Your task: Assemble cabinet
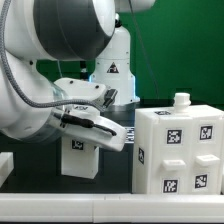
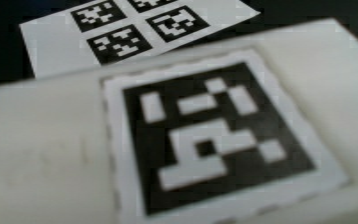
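Here the tool (image 1: 88, 128) grips a white block standing just below it; the cabinet box (image 1: 178, 150) stands nearby on the counter (image 1: 110, 205). Keep the block square while bringing it across.

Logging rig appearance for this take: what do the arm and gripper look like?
The arm is glossy white with rounded, bulbous housings and dark seams at the joints. A grey cable curves along its underside. A triangular warning sticker sits on the white base column behind. The gripper end is white with black parts; its fingers aren't clearly visible.
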{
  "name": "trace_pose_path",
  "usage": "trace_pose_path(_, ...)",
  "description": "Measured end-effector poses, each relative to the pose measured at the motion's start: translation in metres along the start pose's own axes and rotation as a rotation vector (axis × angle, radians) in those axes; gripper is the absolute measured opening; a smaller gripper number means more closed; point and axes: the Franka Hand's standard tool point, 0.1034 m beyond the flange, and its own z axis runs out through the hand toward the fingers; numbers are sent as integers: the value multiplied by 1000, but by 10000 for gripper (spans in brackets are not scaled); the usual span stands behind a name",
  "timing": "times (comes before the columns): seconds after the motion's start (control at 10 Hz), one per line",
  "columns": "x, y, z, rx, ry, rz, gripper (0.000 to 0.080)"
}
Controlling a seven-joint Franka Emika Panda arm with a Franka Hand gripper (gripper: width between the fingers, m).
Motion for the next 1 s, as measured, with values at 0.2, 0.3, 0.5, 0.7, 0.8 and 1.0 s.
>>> trace_pose_path(0.2,2,-2,-7,2,39,-14,600)
trace_pose_path(0.3,-5,1,-19,3,61,-29,600)
trace_pose_path(0.5,-7,2,-51,15,264,-76,600)
trace_pose_path(0.7,-5,-2,-39,18,520,-122,600)
trace_pose_path(0.8,3,-2,-29,24,621,-118,600)
trace_pose_path(1.0,14,-5,-14,16,737,-119,600)
